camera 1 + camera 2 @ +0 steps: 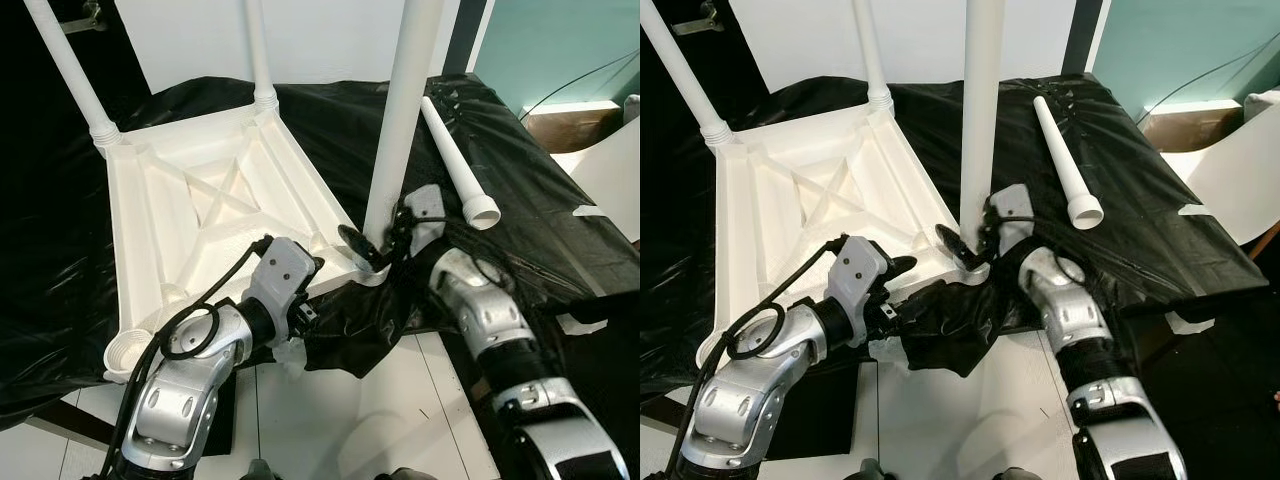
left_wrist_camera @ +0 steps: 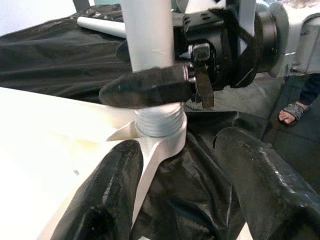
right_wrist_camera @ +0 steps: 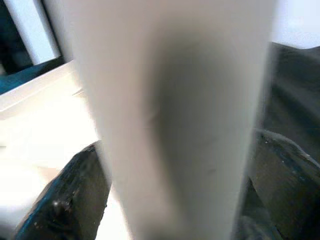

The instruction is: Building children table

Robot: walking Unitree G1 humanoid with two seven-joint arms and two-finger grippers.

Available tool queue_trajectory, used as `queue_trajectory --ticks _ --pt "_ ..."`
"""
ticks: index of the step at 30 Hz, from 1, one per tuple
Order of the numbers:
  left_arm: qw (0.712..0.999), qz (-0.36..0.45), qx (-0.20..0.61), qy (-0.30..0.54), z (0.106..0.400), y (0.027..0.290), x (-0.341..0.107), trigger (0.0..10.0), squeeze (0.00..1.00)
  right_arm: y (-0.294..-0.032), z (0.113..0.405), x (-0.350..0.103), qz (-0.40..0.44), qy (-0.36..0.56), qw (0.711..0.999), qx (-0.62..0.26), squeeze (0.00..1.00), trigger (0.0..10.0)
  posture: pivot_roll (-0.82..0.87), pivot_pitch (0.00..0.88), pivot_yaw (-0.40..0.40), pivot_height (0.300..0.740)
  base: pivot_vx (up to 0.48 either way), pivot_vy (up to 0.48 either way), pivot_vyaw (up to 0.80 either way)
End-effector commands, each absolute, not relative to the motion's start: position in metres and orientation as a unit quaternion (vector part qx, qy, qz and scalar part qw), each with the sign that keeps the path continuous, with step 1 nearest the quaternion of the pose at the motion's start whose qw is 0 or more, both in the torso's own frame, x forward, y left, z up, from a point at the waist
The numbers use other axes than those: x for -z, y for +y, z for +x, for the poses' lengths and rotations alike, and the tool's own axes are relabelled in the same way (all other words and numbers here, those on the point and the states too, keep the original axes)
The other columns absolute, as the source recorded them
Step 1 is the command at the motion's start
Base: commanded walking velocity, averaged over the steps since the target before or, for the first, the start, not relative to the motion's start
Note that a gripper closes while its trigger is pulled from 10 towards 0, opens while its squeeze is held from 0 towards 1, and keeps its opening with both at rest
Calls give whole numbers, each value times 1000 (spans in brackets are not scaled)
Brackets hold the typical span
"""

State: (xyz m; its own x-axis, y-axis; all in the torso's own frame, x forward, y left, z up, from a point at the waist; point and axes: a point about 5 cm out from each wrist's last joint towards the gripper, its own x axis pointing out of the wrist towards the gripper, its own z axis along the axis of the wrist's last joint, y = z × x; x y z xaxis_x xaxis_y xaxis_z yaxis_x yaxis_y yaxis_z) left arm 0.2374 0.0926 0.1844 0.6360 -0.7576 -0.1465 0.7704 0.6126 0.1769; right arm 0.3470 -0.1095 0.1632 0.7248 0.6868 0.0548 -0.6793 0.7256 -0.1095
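The upturned white table top (image 1: 215, 215) lies on black sheeting, and the leg (image 1: 405, 120) at its near right corner looks light, stiff and slick, best gripped low by the threads. The right gripper (image 1: 372, 250) pinches it there; the left gripper (image 2: 185, 195), fingers spread, reaches over the near edge toward that corner from a bent arm

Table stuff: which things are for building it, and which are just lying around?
For the job:
tabletop, upside down
leg held by the right gripper
loose leg
left gripper at the corner

Lying about:
black sheet
cardboard box
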Motion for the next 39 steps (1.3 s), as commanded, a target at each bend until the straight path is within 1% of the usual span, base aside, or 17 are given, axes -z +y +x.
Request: queue_trajectory --ticks 1,4,5,6,7,11,13,14,17,21,22,25,29,31,32,36,39 --pt "935 119 333 29 245 99 -180 10000 0 -107 348 -164 -48 -47 919 -388 0 10000 78 18 -6 740 0 0 0" --pt "941 128 310 41 248 99 -172 10000 0 -111 355 -167 -66 -29 899 -433 0 9922 77 15 -8 740 0 0 0" --pt "941 128 310 41 248 99 -172 10000 0 -111 355 -167 -66 -29 899 -433 0 9922 77 15 -8 740 0 0 0" --pt "944 127 300 48 249 99 -169 10000 0 -113 357 -166 -71 -18 894 -441 0 4588 78 12 -9 740 0 0 0" --pt "947 134 286 52 251 99 -166 10000 0 -115 358 -164 -76 -9 892 -445 0 39 78 12 -12 740 0 0 0" --pt "953 148 260 53 254 100 -161 10000 0 -120 361 -160 -79 7 891 -448 0 0 76 11 -15 740 0 0 0" --pt "953 148 260 53 254 100 -161 10000 0 -120 361 -160 -79 7 891 -448 0 0 76 11 -15 740 0 0 0" --pt "956 146 248 50 257 100 -160 10000 0 -121 364 -156 -68 20 897 -435 0 0 74 12 -15 740 0 0 0" --pt "958 144 243 48 258 100 -161 10000 0 -121 365 -153 -58 30 903 -424 0 0 74 12 -15 740 0 0 0" --pt "958 148 240 45 260 101 -161 10000 0 -120 367 -147 -60 36 918 -390 0 0 69 13 -15 740 0 0 0" --pt "958 148 240 45 260 101 -161 10000 0 -120 367 -147 -60 36 918 -390 0 0 69 13 -15 740 0 0 0" --pt "958 150 241 42 261 100 -160 10000 0 -113 367 -141 -37 35 938 -342 0 0 62 16 -15 740 0 0 0" --pt "957 150 244 40 261 98 -160 10000 0 -108 364 -139 -31 32 946 -321 0 0 60 18 -15 740 0 0 0" --pt "957 150 245 39 260 97 -159 10000 0 -104 364 -136 -17 39 959 -279 0 0 57 18 -15 740 0 0 0" --pt "957 150 245 39 260 97 -159 10000 0 -104 364 -136 -17 39 959 -279 0 0 57 18 -15 740 0 0 0" --pt "957 147 246 37 260 96 -158 10000 0 -88 355 -129 6 39 981 -190 0 0 47 11 -16 740 0 0 0" --pt "957 147 246 35 261 94 -158 10000 0 -80 351 -123 27 52 990 -132 0 0 48 7 -19 740 0 0 0"
